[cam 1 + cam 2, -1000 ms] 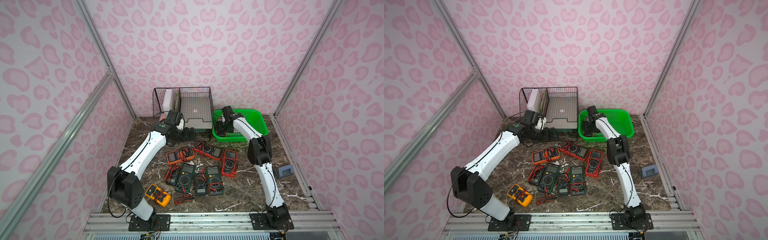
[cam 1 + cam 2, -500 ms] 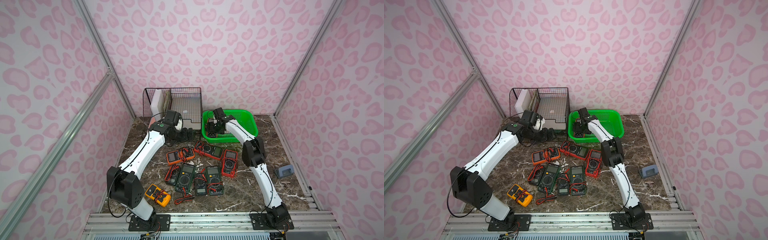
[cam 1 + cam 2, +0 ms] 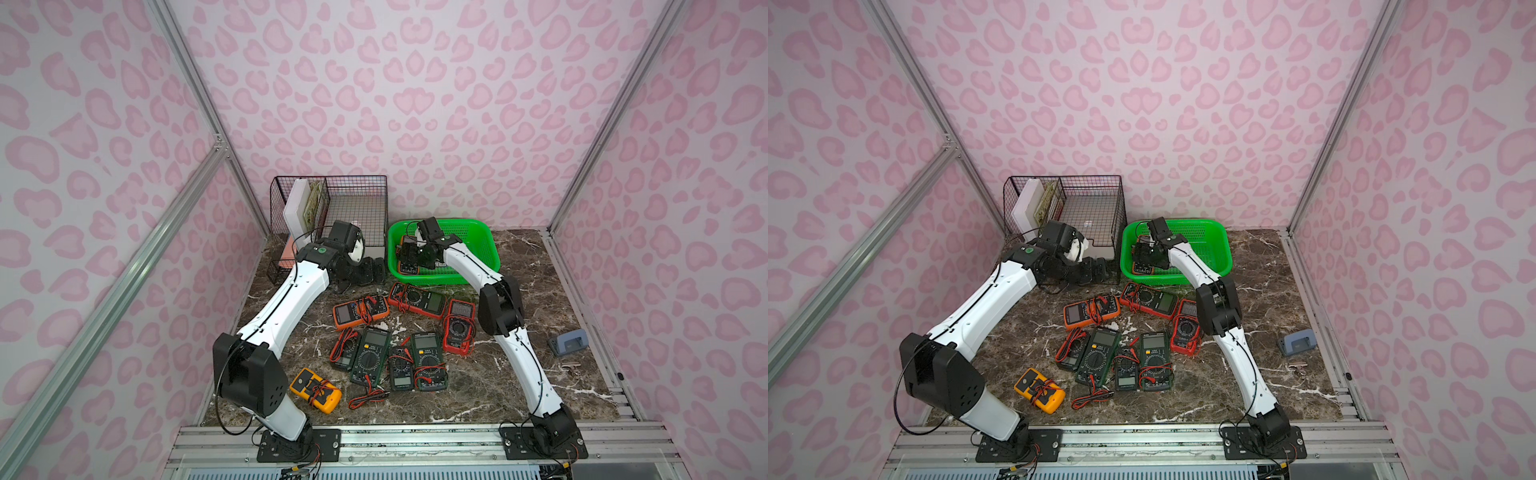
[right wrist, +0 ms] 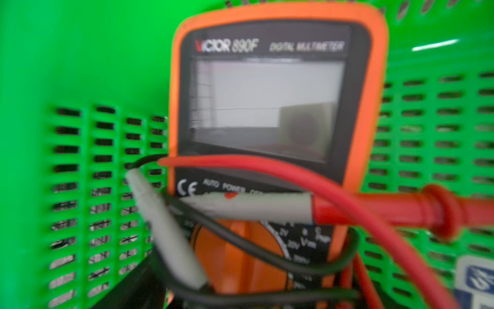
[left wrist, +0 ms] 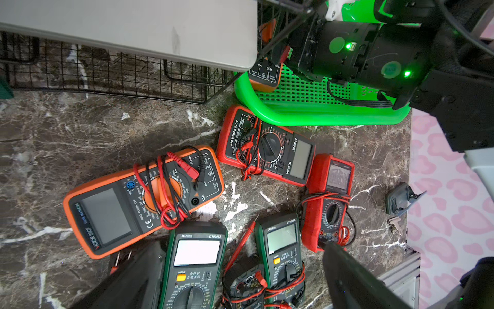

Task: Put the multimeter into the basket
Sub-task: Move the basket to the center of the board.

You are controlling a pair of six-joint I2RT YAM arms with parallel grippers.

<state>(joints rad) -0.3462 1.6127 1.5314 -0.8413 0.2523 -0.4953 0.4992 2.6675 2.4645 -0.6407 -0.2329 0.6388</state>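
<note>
The orange multimeter (image 4: 270,107) is being shown inside the green basket (image 3: 473,232), at the end of the basket nearest the black wire organiser (image 3: 357,208). Its screen and dial are being turned toward the right wrist camera, and its red and black leads (image 4: 347,192) are being draped loosely across its face; whether it is lying flat or tilted cannot be told. The right pincer (image 3: 409,259) is being held directly over that multimeter, inside the basket's rim, so close that the wrist view is being filled by the meter. This pincer is spread wide, but whether it is touching the casing cannot be told: it is being hidden by the wrist in both top views, and only a dark blurred edge is being caught in the wrist view. The left pincer (image 3: 365,272) is being held high over the bench (image 3: 540,270), just outside the basket's organiser-side end, its fingers (image 5: 347,278) being spread wide with nothing pinched between them. The other multimeters (image 3: 370,355) are being shown clustered on the bench in front of the basket, the nearest, a red one (image 3: 417,299), just beside the basket's front wall.
</note>
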